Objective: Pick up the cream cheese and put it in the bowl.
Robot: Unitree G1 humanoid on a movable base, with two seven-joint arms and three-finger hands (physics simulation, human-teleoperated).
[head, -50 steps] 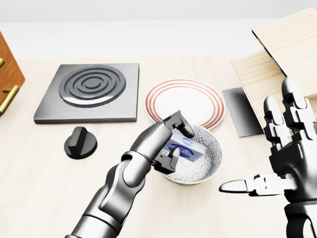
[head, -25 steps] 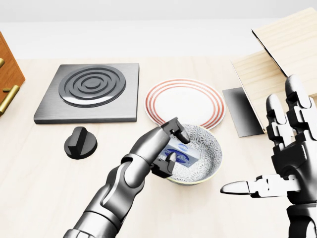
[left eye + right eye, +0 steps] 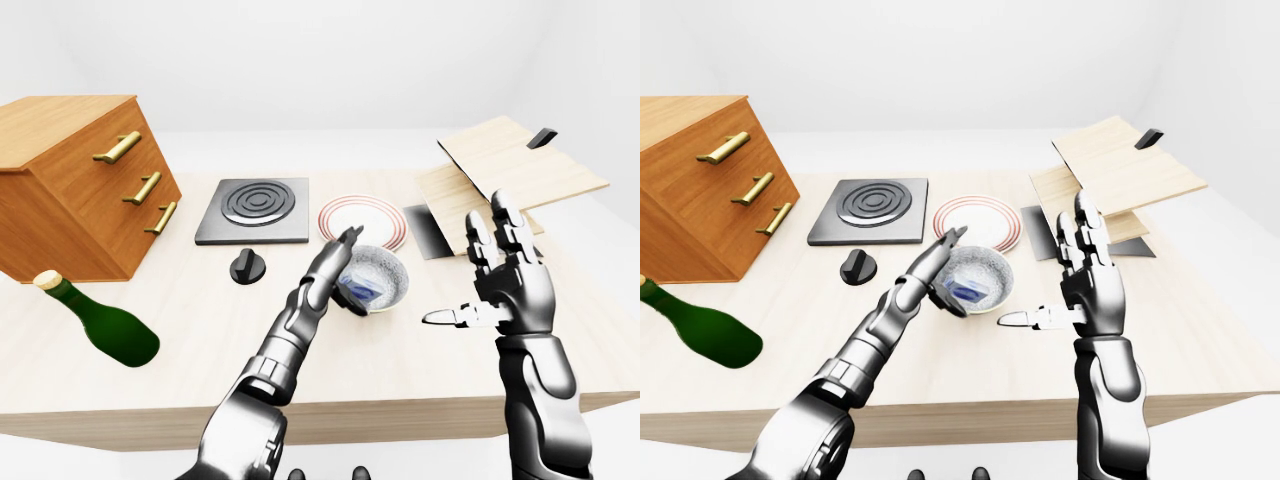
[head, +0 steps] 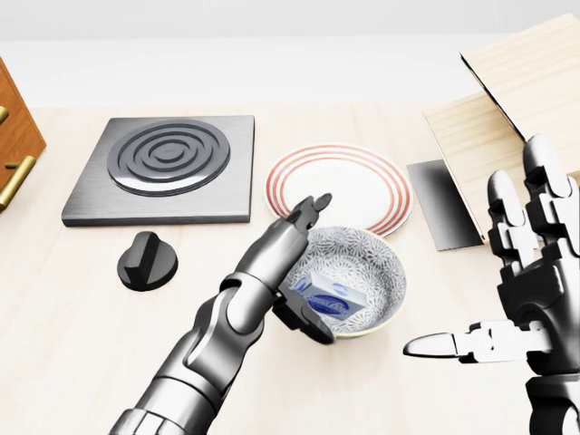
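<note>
Cream cheese lies inside the patterned bowl, free of the left hand, whose fingers are spread at the bowl's left rim. Right hand hovers right of the bowl, fingers splayed, empty. Pale wood tabletop, white room; burner plate, knob, striped plate. Half a second ago the left fingers pinched the pack; now released.

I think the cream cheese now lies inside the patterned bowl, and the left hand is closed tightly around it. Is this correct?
Not quite. The cream cheese does lie inside the patterned bowl, but the left hand is open: its fingers are spread at the bowl's rim and do not grip the packet. The head view shows this.
</note>
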